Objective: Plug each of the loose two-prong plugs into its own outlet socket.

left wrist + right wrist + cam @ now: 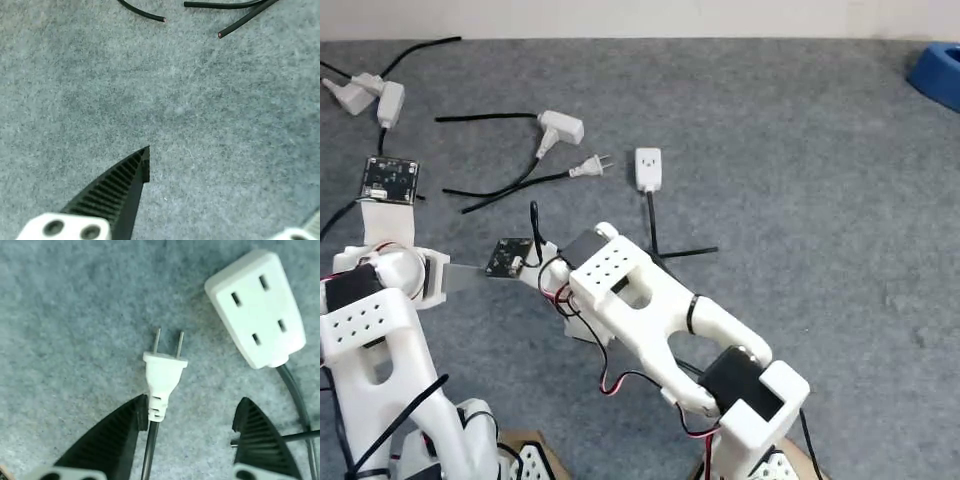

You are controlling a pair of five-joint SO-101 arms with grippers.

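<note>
Plug: loose on carpet, prongs bare, just beside socket, not inserted. Right gripper: jaws apart, straddling the plug's cord end, holding nothing. Left gripper: jaws apart over bare carpet. Another corded white piece lies farther off. Judgement: other plugs already in their outlets; this one remains.

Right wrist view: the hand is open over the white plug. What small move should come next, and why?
Probably nudge the right hand sideways to centre it over the two-prong plug before lowering. The hand is open, but the plug's body lies close to one finger, not midway, with its prongs pointing away from the hand and the outlet socket off to the side.
</note>
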